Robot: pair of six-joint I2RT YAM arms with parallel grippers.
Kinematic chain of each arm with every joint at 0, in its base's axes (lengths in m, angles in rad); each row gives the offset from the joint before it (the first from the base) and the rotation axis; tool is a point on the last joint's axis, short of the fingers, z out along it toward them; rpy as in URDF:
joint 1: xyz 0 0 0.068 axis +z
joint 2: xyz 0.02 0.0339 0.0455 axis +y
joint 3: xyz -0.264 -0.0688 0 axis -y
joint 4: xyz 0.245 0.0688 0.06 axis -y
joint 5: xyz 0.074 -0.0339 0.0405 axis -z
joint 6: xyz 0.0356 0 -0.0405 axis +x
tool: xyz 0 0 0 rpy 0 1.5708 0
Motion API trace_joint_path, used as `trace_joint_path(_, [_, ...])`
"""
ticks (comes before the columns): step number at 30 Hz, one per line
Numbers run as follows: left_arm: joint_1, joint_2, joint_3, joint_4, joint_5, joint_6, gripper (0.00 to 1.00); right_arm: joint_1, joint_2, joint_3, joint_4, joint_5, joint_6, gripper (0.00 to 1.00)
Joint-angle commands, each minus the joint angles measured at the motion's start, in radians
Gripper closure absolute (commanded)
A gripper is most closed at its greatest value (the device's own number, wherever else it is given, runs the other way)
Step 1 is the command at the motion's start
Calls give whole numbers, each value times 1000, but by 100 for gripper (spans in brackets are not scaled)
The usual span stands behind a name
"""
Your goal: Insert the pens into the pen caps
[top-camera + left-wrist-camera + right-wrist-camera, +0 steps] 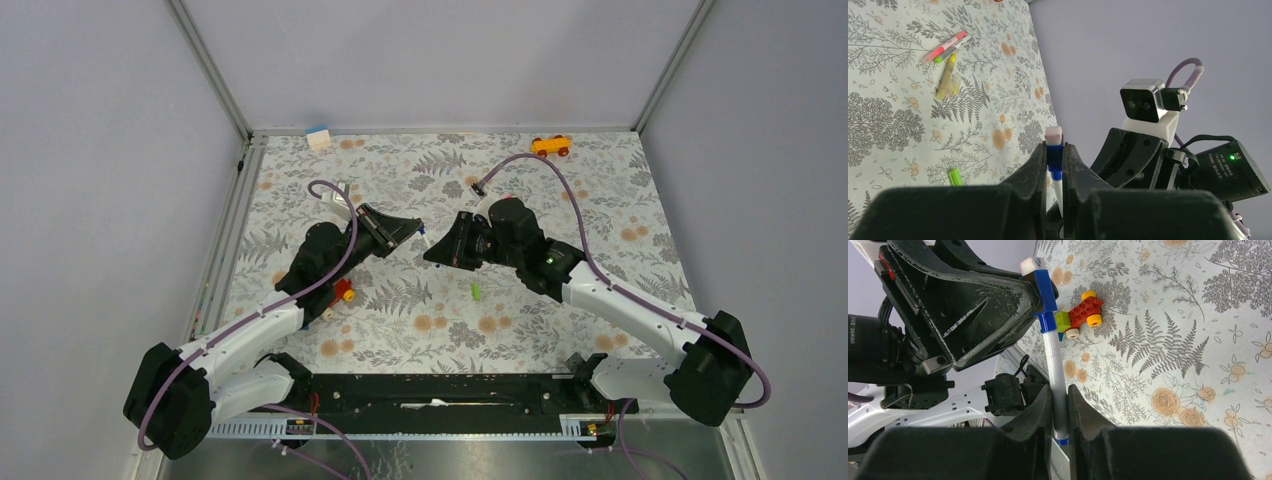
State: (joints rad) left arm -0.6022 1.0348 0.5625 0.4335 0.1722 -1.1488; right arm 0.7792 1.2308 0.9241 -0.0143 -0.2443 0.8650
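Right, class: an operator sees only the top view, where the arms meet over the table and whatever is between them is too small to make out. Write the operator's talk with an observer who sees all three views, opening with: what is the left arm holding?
Observer: The left jaws are shut on a blue cap.
Operator: And the right?
Observer: The right jaws are shut on a white pen, its top end at the cap's mouth. I cannot tell if it is fully in.
Operator: Any pens left?
Observer: A pink pen and a yellow pen lie close together on the table.
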Motion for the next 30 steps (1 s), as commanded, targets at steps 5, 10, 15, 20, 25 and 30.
trace_joint_path(5, [-51,2,13,-17,139,31,100,-33,29,76,-19,214,86,100])
trace_joint_path(10, [-53,1,14,-28,137,31,100,-32,35,85,-29,227,83,100])
trace_joint_path(15, [-57,5,14,-35,136,22,100,-33,36,50,49,208,66,100])
trace_joint_path(20, [-66,14,27,-59,133,14,100,-32,53,55,56,228,7,100])
trace_joint_path(25, [-80,21,42,-97,115,9,100,-32,86,89,4,277,-49,100])
trace_joint_path(30, [-89,39,64,-160,102,-22,100,-30,114,123,-59,330,-94,100])
